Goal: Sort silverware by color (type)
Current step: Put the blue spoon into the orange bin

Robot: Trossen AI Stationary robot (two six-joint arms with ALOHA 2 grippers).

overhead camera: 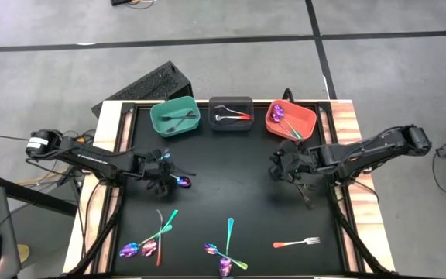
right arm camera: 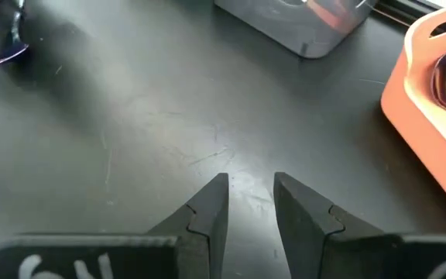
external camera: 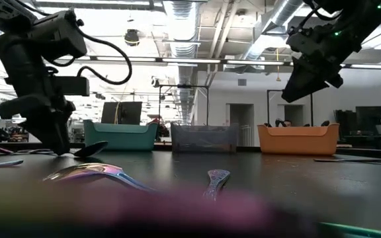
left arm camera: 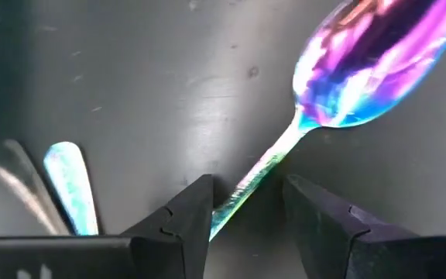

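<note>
A: Spoon, iridescent purple-teal metal (left arm camera: pixel 366 66), lies on the black tabletop (overhead camera: pixel 238 194) left of centre; left gripper (left arm camera: pixel 248 209) straddles its handle, fingers parted, not clamped.

B: Right gripper (right arm camera: pixel 250 203) hovers near the orange plastic bin (overhead camera: pixel 291 120), ajar, empty.

Matte black tabletop (overhead camera: pixel 231 198), teal rectangular plastic bin (overhead camera: pixel 176 118), dark grey rectangular bin (overhead camera: pixel 231 114), orange rectangular bin (overhead camera: pixel 290 120), iridescent purple-teal metal spoon (left arm camera: pixel 362 74) shimmering pink and blue, orange-red handled silver fork (overhead camera: pixel 296 242), pale wood table edging (overhead camera: pixel 350 124).

bare mat centre (overhead camera: pixel 238 186), three bins (overhead camera: pixel 231 116) lining far edge
</note>
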